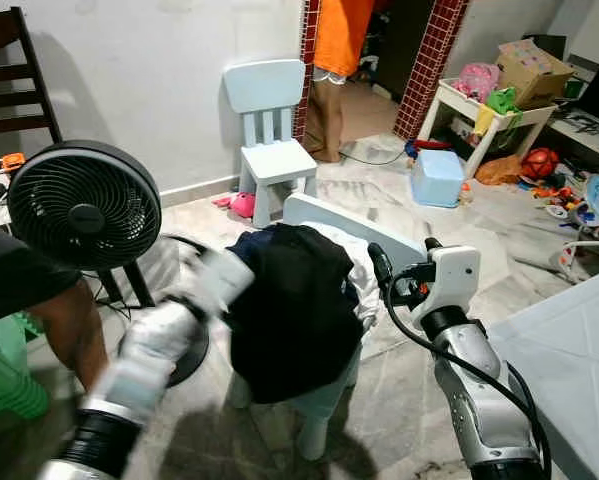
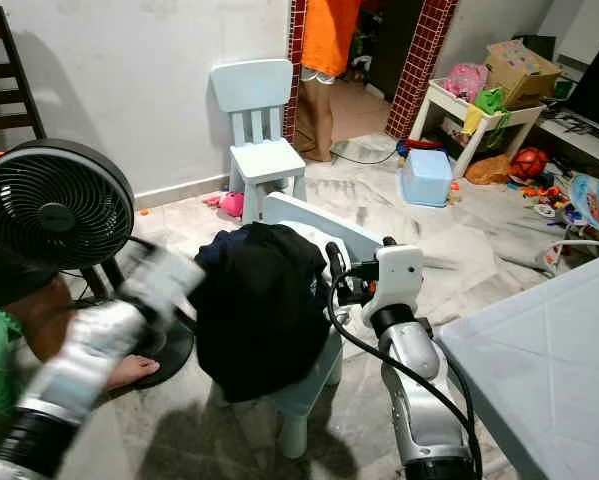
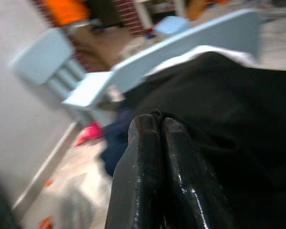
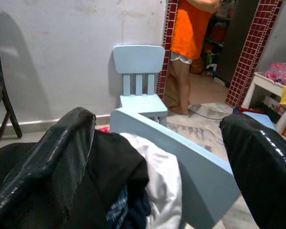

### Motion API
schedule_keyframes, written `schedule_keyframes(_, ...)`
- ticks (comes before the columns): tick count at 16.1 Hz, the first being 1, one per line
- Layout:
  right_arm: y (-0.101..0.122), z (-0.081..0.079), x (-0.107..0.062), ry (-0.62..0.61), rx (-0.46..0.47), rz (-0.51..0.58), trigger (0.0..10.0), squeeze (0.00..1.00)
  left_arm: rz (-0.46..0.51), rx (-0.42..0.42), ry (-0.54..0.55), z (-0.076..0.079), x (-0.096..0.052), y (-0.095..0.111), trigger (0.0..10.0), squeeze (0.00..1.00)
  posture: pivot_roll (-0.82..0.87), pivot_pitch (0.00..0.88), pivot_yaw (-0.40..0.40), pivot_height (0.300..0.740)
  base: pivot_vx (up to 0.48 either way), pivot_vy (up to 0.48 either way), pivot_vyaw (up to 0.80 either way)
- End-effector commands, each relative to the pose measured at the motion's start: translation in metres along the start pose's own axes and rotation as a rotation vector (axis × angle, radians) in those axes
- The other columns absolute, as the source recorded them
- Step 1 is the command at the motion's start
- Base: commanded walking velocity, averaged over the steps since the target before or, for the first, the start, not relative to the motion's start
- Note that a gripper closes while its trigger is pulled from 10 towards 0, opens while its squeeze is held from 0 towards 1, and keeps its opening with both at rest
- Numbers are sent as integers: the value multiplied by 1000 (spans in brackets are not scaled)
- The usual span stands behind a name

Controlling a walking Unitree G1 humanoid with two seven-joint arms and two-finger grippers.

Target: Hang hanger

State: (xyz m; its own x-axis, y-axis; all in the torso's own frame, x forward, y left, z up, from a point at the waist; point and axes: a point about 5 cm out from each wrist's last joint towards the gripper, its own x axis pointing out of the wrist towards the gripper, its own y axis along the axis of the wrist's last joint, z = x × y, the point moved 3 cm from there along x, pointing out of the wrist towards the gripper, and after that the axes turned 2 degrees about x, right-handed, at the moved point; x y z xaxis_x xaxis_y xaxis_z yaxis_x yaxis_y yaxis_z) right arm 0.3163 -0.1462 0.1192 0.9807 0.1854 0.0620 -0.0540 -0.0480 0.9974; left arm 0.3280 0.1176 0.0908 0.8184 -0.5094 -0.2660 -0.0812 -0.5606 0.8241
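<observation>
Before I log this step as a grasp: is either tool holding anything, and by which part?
Nothing is held. The left tool is shut and empty, beside the black garment. The right tool is open, facing the light-blue chair under the clothes.

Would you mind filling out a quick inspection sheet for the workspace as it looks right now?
Surface: pale marbled floor; white tabletop at the robot's right.
Job's things: no hanger seen; dark clothes and a white garment piled over the near blue chair.
Clutter: toys on the floor, blue tub, cardboard box on a white shelf.
Grippers: left gripper shut, at the dark clothes, blurred; right gripper open, facing the chair back.
Cables: black cable along the right arm; cord on the floor by the doorway.
Surroundings: black fan, second blue chair by the wall, person in orange in the doorway.
</observation>
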Motion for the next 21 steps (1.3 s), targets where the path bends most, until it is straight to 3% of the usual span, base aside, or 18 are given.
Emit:
schedule_keyframes(1,2,4,-3,-7,-10,-2,10000,0,12,35,-38,2,3,7,0,0,-22,0,-90,740,0,0,0)
schedule_keyframes(3,-1,4,-5,-5,-11,-13,10000,0,7,49,-43,4,5,6,0,0,-7,0,-104,740,0,0,0)
schedule_keyframes(6,-7,-3,-2,26,2,-35,10000,0,-34,5,173,-31,4,2,0,0,42,0,-150,740,0,0,0)
schedule_keyframes(9,-7,-13,7,77,8,-40,10000,0,-76,-69,393,-63,-9,-9,0,0,79,0,-200,740,0,0,0)
schedule_keyframes(13,3,-2,14,50,-13,-12,10000,0,-12,-213,487,-66,-9,-4,0,0,57,0,-190,740,0,0,0)
schedule_keyframes(18,-3,-4,4,24,-2,-21,10000,0,-21,-189,438,-64,-2,-2,0,0,17,0,-119,740,0,0,0)
schedule_keyframes(19,-4,-1,4,10,-5,-24,10000,0,-28,-185,435,-63,-3,-5,1608,0,10,0,-107,740,0,0,0)
schedule_keyframes(20,-3,2,5,-3,-6,-18,10000,0,-35,-187,427,-60,-3,-8,3882,0,5,0,-96,740,0,0,0)
schedule_keyframes(21,-2,7,5,-23,-10,-15,10000,0,-54,-188,414,-57,-4,-14,9922,0,0,0,-88,740,0,0,0)
